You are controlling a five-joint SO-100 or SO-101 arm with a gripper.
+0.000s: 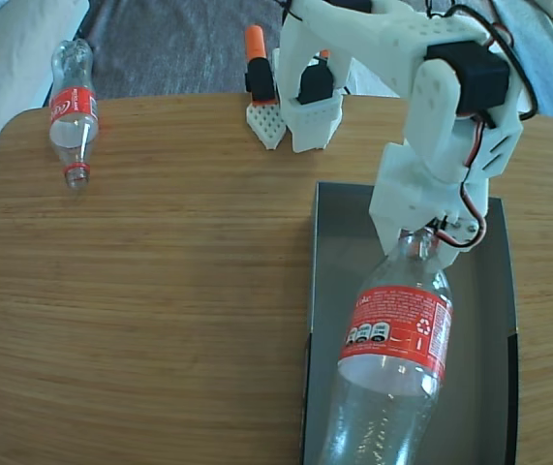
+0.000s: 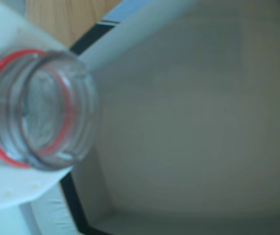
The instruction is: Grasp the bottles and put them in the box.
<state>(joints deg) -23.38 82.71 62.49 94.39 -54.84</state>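
My gripper (image 1: pixel 421 237) is shut on the neck of a clear bottle (image 1: pixel 397 329) with a red label. That bottle hangs tilted over the grey box (image 1: pixel 489 320), its base towards the fixed camera. In the wrist view the bottle's mouth (image 2: pixel 76 98) is open, with no cap and a red ring below it. The gripper (image 2: pixel 37 107) has white fingers (image 2: pixel 12 191) around the neck, and the box floor (image 2: pixel 193 122) lies beneath. Another bottle (image 1: pixel 73 107), with a red ring at its neck, lies on the table's far left corner.
At the table's back edge stand an orange-and-black part (image 1: pixel 257 68) and a white perforated piece (image 1: pixel 267 123), beside the arm's base (image 1: pixel 315 107). Bare wooden table (image 1: pixel 160 291) spreads left of the box. Grey fabric lies beyond the far edge.
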